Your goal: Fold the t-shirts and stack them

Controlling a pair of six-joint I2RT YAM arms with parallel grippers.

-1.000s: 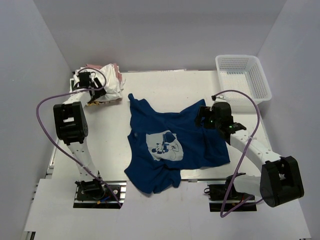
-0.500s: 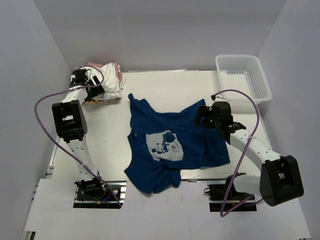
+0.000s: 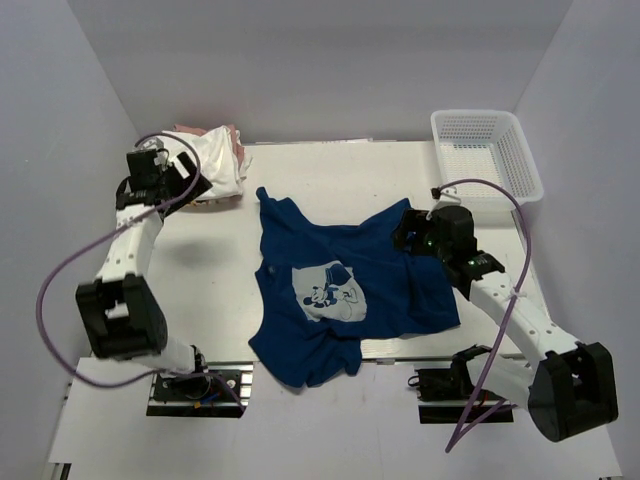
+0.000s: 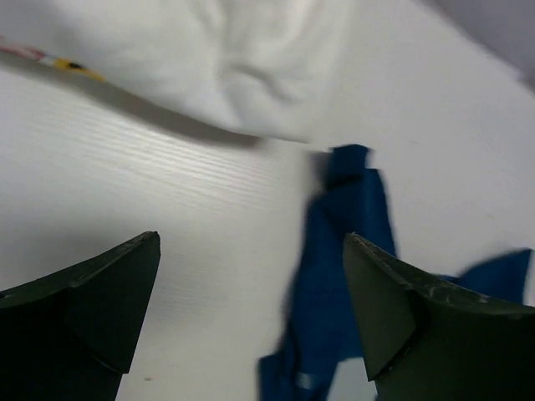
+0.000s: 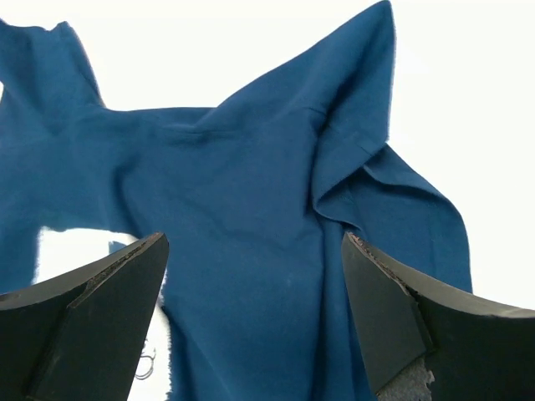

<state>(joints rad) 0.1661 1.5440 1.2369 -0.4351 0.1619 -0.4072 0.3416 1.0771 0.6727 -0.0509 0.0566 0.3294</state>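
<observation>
The white table [image 3: 205,270] spreads out ahead of my two bases. At its middle lies the navy t-shirt [image 3: 345,285], spread open but rumpled, its white and light-blue print facing up. One sleeve points to 11 o'clock, another to 2 o'clock, and the hem bunches at 6 o'clock near the table's front edge.

The white mesh basket [image 3: 528,172] stands at the 1 o'clock corner, well apart from the shirt. At the 10 o'clock corner the white t-shirt [image 3: 215,162] sits crumpled in a heap, with the pink t-shirt [image 3: 233,134] peeking out behind it.

My right gripper [image 5: 252,244] hangs over the navy shirt's 2 o'clock sleeve. Its jaws stand wide apart with folded blue cloth below them and nothing between them. The tips do not touch the cloth.

My left gripper [image 4: 249,249] is just beside the white heap, on its 7 o'clock side, over bare table. Its jaws are spread too and hold nothing. The white cloth lies at 12 o'clock in its wrist view, the navy sleeve at 5 o'clock.
</observation>
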